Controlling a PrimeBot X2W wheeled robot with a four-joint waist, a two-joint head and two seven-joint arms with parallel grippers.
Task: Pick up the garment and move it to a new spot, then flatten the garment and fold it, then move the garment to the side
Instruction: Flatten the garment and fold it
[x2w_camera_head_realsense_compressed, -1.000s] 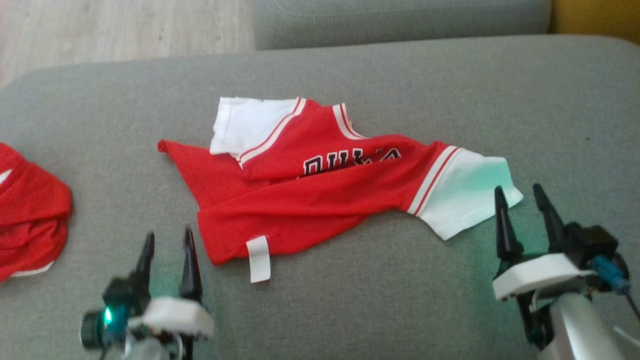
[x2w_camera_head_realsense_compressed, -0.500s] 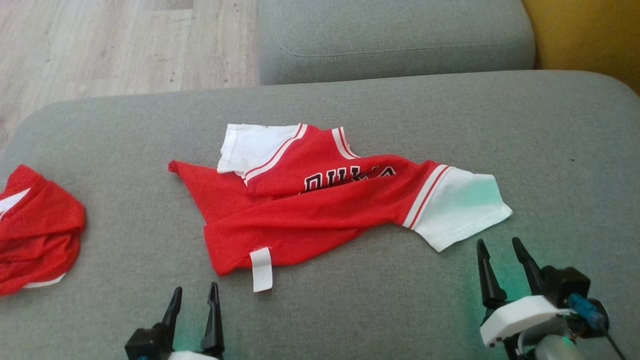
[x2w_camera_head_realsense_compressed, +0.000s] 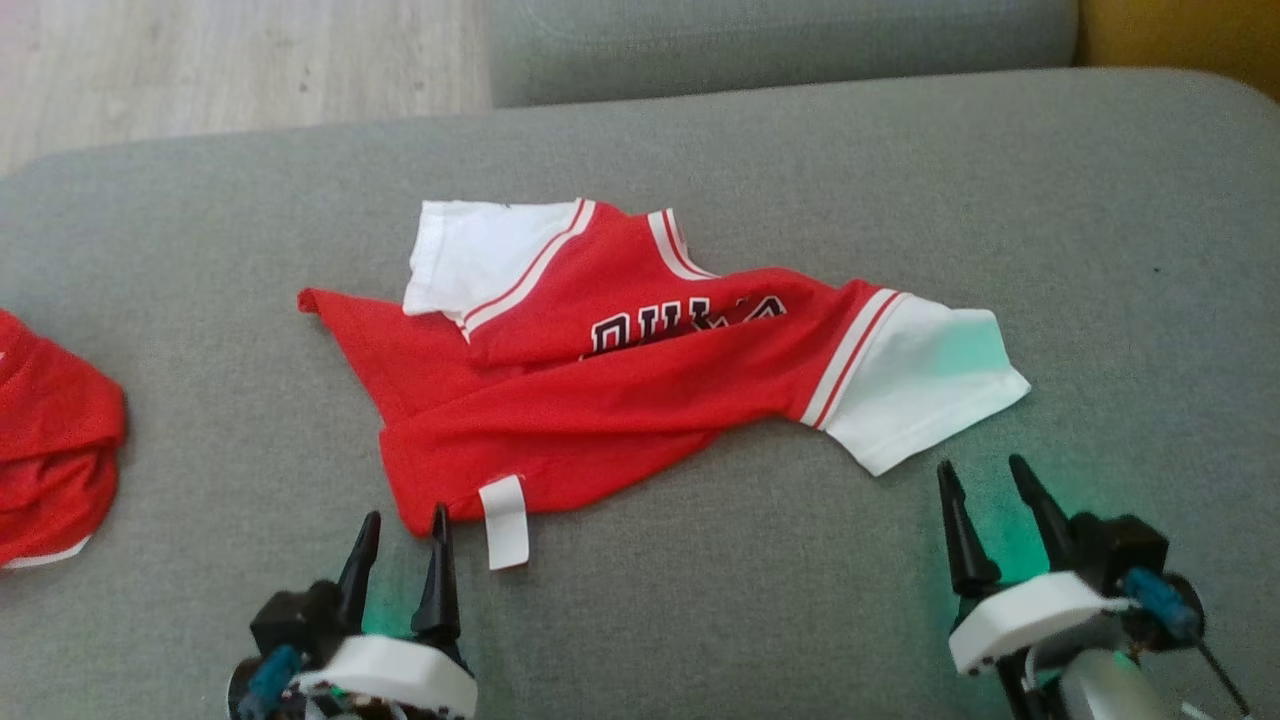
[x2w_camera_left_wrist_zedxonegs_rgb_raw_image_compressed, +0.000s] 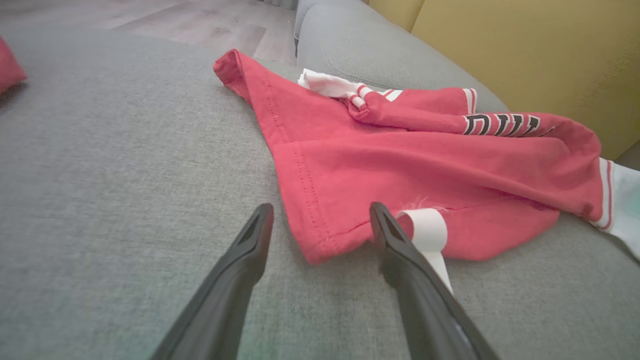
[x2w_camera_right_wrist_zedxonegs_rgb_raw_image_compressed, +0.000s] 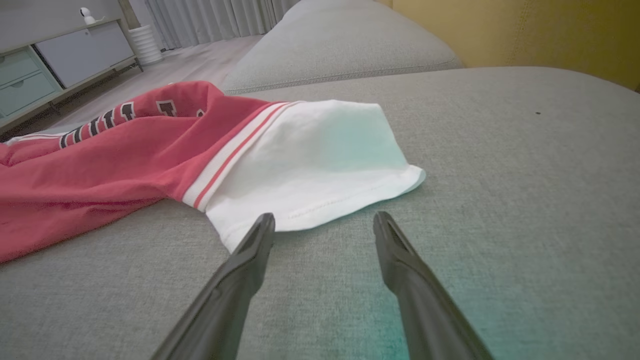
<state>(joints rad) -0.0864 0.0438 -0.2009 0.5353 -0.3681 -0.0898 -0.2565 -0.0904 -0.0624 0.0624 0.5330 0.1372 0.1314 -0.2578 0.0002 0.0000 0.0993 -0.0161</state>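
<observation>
The garment (x2w_camera_head_realsense_compressed: 620, 400) is a red shirt with white sleeves and black lettering, lying crumpled on the grey sofa cushion (x2w_camera_head_realsense_compressed: 700, 600). A white label (x2w_camera_head_realsense_compressed: 503, 520) sticks out from its near hem. My left gripper (x2w_camera_head_realsense_compressed: 405, 525) stands open just short of the shirt's near left corner (x2w_camera_left_wrist_zedxonegs_rgb_raw_image_compressed: 315, 245), which lies between the finger lines in the left wrist view. My right gripper (x2w_camera_head_realsense_compressed: 985, 475) is open too, a little below the white right sleeve (x2w_camera_right_wrist_zedxonegs_rgb_raw_image_compressed: 310, 160). Its fingertips (x2w_camera_right_wrist_zedxonegs_rgb_raw_image_compressed: 262, 225) stop just short of the sleeve hem. Neither gripper holds anything.
Another red cloth (x2w_camera_head_realsense_compressed: 50, 450) lies bunched at the cushion's left edge. A second grey cushion (x2w_camera_head_realsense_compressed: 780, 40) sits behind, with wooden floor (x2w_camera_head_realsense_compressed: 200, 60) at the back left and a yellow backrest (x2w_camera_head_realsense_compressed: 1180, 30) at the back right. A cabinet (x2w_camera_right_wrist_zedxonegs_rgb_raw_image_compressed: 60, 55) stands far off.
The head camera has shifted between frames. Both grippers have drawn back toward me from the shirt, the left one moving right to face the near left corner. Both stayed open.
</observation>
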